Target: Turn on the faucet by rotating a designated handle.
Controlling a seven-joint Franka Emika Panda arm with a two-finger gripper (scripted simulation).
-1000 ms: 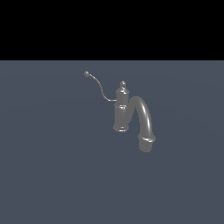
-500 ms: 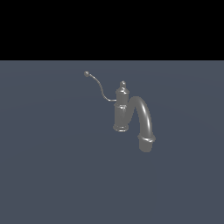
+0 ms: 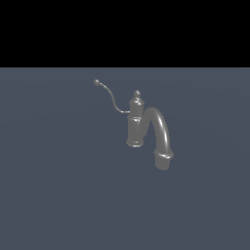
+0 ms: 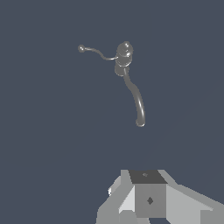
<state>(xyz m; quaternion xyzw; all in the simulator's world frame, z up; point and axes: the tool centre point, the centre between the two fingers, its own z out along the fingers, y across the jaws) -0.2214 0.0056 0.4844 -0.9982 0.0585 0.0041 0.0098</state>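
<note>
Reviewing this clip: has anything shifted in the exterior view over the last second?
Nothing visibly changed. The faucet and its handle sit exactly as before, the handle untouched, and the arm stays out of the exterior view.

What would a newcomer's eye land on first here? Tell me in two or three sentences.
First, the grey metallic faucet, alone on a flat dark blue-grey surface, its thick arched spout bending down toward the exterior view's right. Next, the thin curved handle sweeping up from the column to a ball tip on the exterior view's left. The hand shows only in the wrist view, well short of the faucet.
</note>
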